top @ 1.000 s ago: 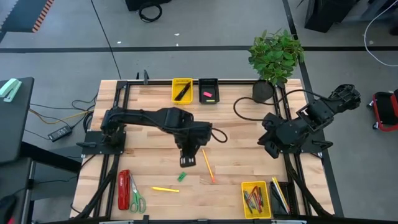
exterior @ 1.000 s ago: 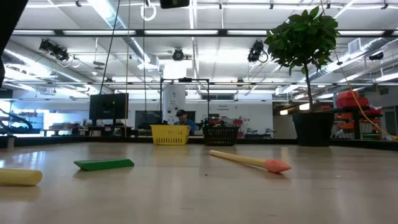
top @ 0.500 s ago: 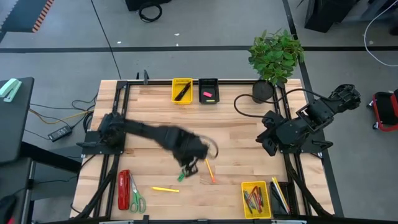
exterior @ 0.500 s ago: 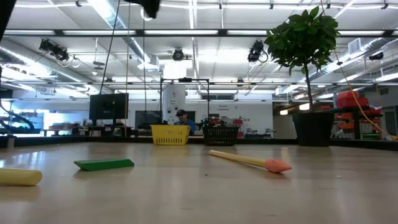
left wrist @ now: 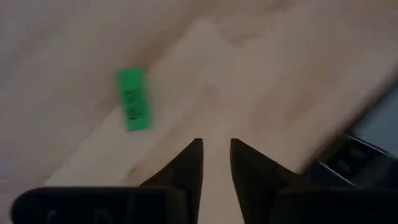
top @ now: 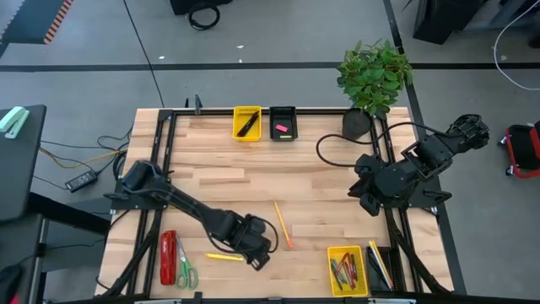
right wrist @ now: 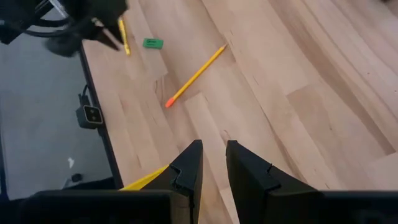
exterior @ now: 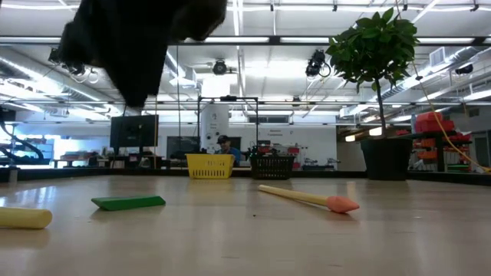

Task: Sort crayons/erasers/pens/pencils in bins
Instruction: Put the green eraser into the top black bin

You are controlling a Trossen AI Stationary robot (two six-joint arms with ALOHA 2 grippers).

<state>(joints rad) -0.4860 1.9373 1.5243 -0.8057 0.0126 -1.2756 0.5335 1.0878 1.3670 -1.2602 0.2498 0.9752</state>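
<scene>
We are over the front part of the table (top: 211, 181) with the left gripper (left wrist: 216, 144), which hangs low above the wood, its two fingers parted by a narrow slot and pinching nothing. The thing we are after, by our reading, is the green eraser (left wrist: 133, 99). It lies flat on the boards just beside the gripper, off to one side of the fingers and not between them. From above we cannot pick it out, since the left arm seems to cover that spot. Its long axis runs roughly along the direction the fingers point, so we judge the jaws would close across its short width once we shift sideways over it and come down. The right gripper (right wrist: 213, 146) waits near the right edge of the table, likewise slightly parted and empty, and from there the eraser is far off, so the left arm is clearly the nearer one. The orange pencil (top: 283, 224) lies slantwise close by, apart from the eraser. A black bin (top: 283, 114) at the far edge already holds a pink eraser (top: 283, 128), which looks like the place to carry this one.
</scene>
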